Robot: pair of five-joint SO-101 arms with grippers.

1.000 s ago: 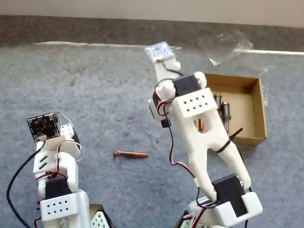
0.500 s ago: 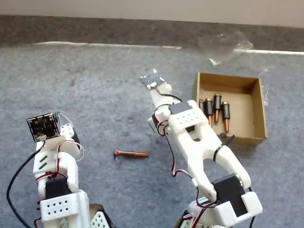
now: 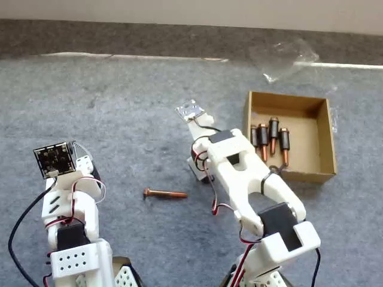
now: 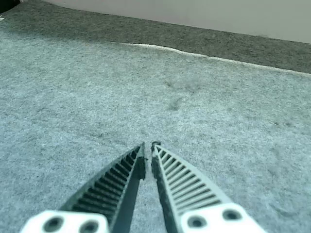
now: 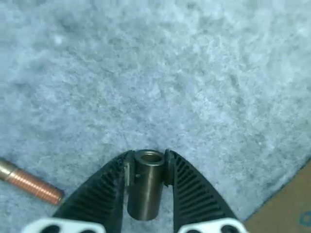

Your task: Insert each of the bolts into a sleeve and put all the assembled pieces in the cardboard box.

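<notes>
Right gripper (image 5: 148,156) here: I'm clamped on a dark sleeve (image 5: 146,187). It's lined up along my fingers with its open end at the tips. The one loose bolt (image 5: 30,184) lies flat on the grey carpet (image 5: 194,73) just off to one side of me, not touching. The cardboard box (image 3: 288,99) is off my other side, with four assembled pieces (image 3: 273,137) lying in a row inside. My left gripper (image 4: 148,146) is pinched together on nothing, over the carpet.

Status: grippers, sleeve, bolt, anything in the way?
Right gripper shut on sleeve, near bolt. Left gripper shut, empty. Assemblies in box. Nothing blocking bolt.
</notes>
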